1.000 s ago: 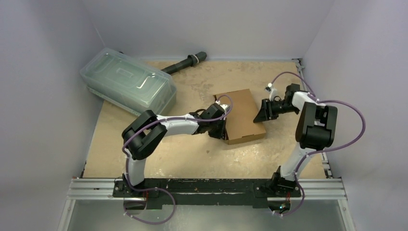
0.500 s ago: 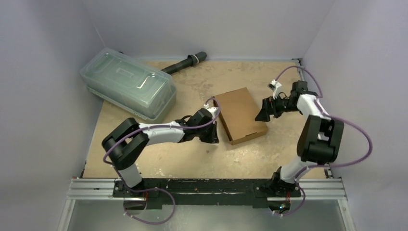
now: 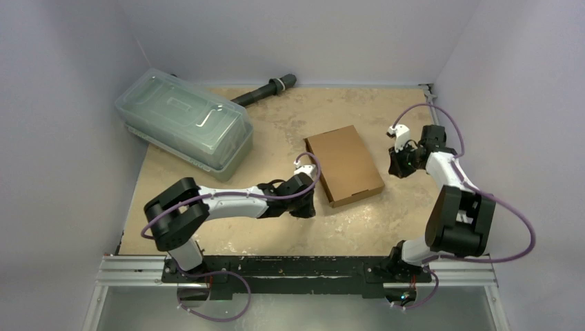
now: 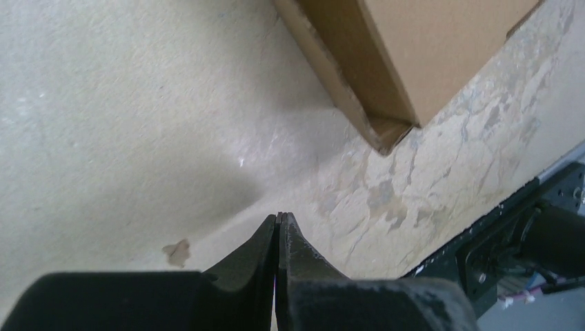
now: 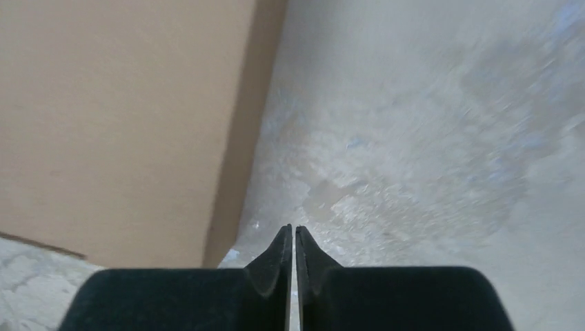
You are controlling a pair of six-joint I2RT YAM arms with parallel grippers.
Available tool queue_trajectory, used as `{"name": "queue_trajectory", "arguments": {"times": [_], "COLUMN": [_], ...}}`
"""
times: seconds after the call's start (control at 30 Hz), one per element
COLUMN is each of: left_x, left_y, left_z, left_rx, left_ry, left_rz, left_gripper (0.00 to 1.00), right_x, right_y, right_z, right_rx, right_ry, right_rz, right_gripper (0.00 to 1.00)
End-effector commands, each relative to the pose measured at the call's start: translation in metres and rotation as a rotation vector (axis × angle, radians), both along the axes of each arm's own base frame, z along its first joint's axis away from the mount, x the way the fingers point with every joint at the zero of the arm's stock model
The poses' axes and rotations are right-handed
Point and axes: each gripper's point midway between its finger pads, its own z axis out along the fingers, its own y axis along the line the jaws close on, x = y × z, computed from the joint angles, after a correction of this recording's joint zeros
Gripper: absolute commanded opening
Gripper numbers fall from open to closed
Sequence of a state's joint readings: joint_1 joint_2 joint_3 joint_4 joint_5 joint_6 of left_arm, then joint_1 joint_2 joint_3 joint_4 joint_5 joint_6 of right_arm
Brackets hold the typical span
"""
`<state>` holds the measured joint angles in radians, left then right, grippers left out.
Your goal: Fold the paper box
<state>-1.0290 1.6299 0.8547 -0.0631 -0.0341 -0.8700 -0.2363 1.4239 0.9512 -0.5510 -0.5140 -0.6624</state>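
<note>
Paper box [image 3: 343, 165] lies folded near the middle of the table [image 3: 221, 234], long axis slanting far-left to near-right; left gripper [image 4: 278, 219], pressed shut and empty, sits just off its near-left corner, nearer than the likewise shut, empty right gripper [image 5: 291, 231] beside its right edge.

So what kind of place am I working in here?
Probably a lab robot test cell rather than a real workplace: plain pale walls box in a worn tabletop, the left arm and right arm are bolted to a metal rail, with the paper box laid out between them.
</note>
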Motion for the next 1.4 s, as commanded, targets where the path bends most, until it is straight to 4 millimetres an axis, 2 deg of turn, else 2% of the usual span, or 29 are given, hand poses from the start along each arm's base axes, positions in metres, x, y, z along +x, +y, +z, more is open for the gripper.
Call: {"name": "queue_trajectory", "arguments": {"times": [0.0,0.17,0.27,0.37,0.47,0.57,0.6,0.63,0.7,0.8,0.93,1.0,1.13,1.23,1.3,1.37], "left_x": [0.017,0.019,0.02,0.019,0.027,0.044,0.054,0.06,0.067,0.073,0.075,0.071,0.059,0.056,0.064,0.087], "left_y": [-0.014,-0.029,-0.029,-0.042,-0.066,-0.088,-0.096,-0.099,-0.11,-0.122,-0.101,-0.085,-0.046,-0.017,0.0,0.025], "left_z": [0.0,-0.007,-0.017,-0.02,-0.008,0.006,0.017,0.014,0.02,0.033,0.034,0.038,0.042,0.041,0.039,0.032], "left_rx": [0.065,0.094,0.154,0.12,0.043,0.018,0.009,0.029,0.022,-0.025,0.015,0.035,0.097,0.102,0.026,-0.024], "left_ry": [-0.015,0.009,0.025,0.06,0.061,0.035,0.015,0.011,0.023,0.016,-0.012,-0.033,-0.079,-0.114,-0.107,-0.105], "left_rz": [0.129,0.187,0.231,0.237,0.238,0.263,0.285,0.3,0.315,0.331,0.355,0.335,0.227,0.102,0.063,0.1], "left_gripper": [0.0,0.0,0.0,0.0,0.0,0.0,0.0,0.0,0.0,0.0,0.0,0.0,0.0,0.0,0.12,0.15], "right_x": [-0.007,-0.023,-0.029,-0.034,-0.043,-0.052,-0.052,-0.051,-0.052,-0.048,-0.033,-0.023,0.006,0.027,0.045,0.065], "right_y": [-0.022,-0.021,-0.015,-0.006,0.013,0.043,0.051,0.057,0.072,0.076,0.065,0.052,0.013,0.005,0.008,0.013], "right_z": [-0.041,-0.06,-0.063,-0.066,-0.068,-0.066,-0.064,-0.061,-0.058,-0.059,-0.055,-0.048,-0.028,-0.018,-0.012,-0.01], "right_rx": [-0.088,-0.091,-0.072,-0.045,-0.014,-0.007,-0.018,-0.026,-0.034,-0.063,-0.089,-0.099,-0.078,-0.07,-0.037,0.006], "right_ry": [0.113,0.185,0.2,0.225,0.255,0.262,0.254,0.245,0.238,0.228,0.184,0.155,0.098,0.081,0.064,0.078], "right_rz": [-0.075,-0.058,-0.034,0.006,0.082,0.185,0.207,0.219,0.247,0.231,0.152,0.097,0.003,0.03,0.053,0.067], "right_gripper": [0.03,0.0,0.0,0.0,0.0,0.0,0.0,0.0,0.0,0.0,0.0,0.12,0.29,0.37,0.41,0.42]}}
